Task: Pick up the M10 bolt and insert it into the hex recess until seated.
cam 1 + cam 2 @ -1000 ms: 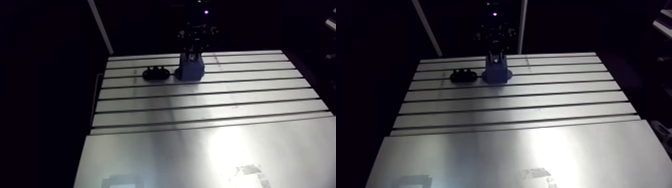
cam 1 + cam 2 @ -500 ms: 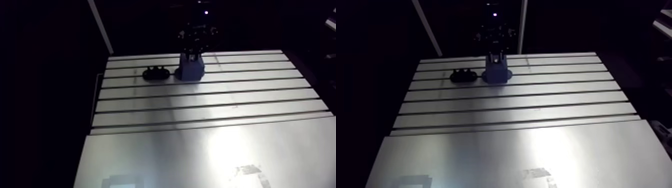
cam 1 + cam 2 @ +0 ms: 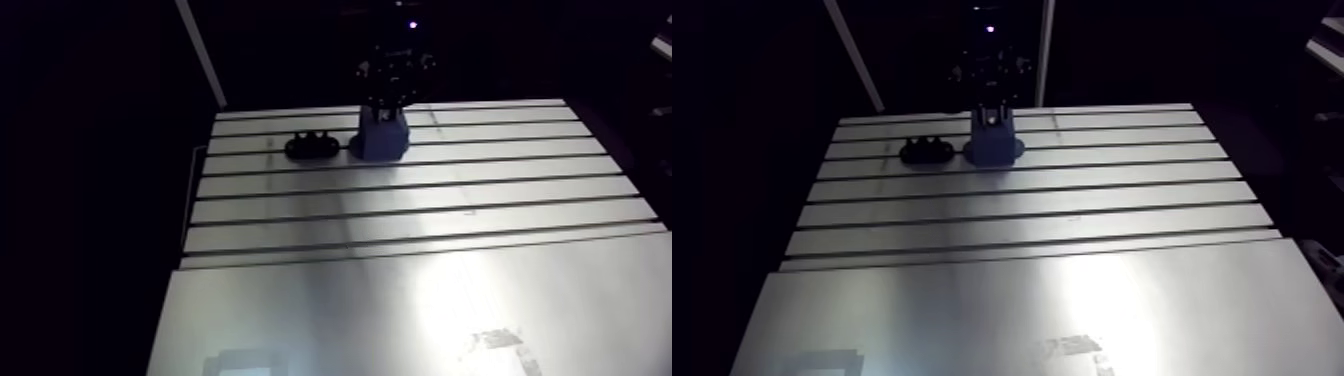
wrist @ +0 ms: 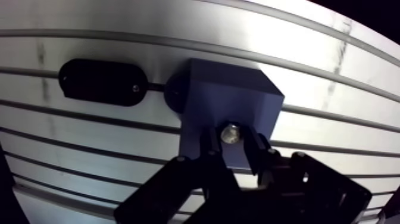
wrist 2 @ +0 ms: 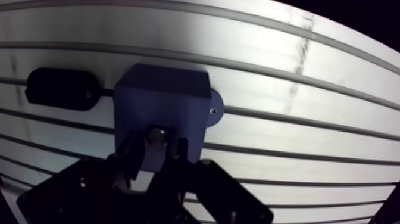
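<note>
Slotted aluminium table [image 3: 420, 215]: surface lit, slots running across the arm view.

Item 1 – black oblong holder [image 4: 101, 82]. It lies flat on the table at the far end, to the left of the fixture. It sits near the fixture but does not touch it; a narrow strip of table shows between them. One small fastener dot is visible near its end that faces the fixture. What it carries cannot be made out.

Item 2 – blue fixture block [image 4: 229, 110]. It stands upright on the table, just right of the holder, across one of the slots. A rounded base tab with a small hole projects from one side in the wrist view. The recess itself is hidden by the bolt and the tooling.

Item 3 – M10 bolt [image 4: 230, 133]. Its bright metal end shows as a round spot on the block's upper face, between the two fingers [image 4: 211, 152]. How deep it sits cannot be judged.

Item 4 – gripper [image 4: 231, 146]. It stands directly above the block, pointing down. The jaws are drawn in narrow, one at each side of the bolt, and stand a little clear of it.
</note>
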Controlling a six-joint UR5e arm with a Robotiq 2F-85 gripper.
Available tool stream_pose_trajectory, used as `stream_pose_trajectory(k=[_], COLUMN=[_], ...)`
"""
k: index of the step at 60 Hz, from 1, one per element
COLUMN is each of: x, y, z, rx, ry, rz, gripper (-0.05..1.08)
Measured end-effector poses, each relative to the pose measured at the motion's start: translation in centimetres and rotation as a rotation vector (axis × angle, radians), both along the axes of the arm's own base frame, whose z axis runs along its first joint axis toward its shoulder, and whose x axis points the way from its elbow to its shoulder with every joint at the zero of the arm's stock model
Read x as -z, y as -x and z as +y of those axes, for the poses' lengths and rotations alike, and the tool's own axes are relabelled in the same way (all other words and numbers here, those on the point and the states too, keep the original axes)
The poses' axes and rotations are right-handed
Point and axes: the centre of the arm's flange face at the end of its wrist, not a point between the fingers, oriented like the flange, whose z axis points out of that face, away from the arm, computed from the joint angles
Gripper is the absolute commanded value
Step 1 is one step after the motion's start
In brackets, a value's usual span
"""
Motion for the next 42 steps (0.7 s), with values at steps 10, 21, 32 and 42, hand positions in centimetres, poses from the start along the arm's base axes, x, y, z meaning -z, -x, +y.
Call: stream_pose_trajectory(k=[10,21,32,42], x=[0.01,0.01,0.05,0.09], y=[0.01,0.02,0.01,0.01], z=[-0.01,0.00,0.00,-0.02], rx=[-0.001,-0.001,-0.001,-0.002], ry=[0.000,0.000,0.000,0.000], rz=[0.000,0.000,-0.001,-0.002], gripper=[0.64,0.66,0.66,0.66])
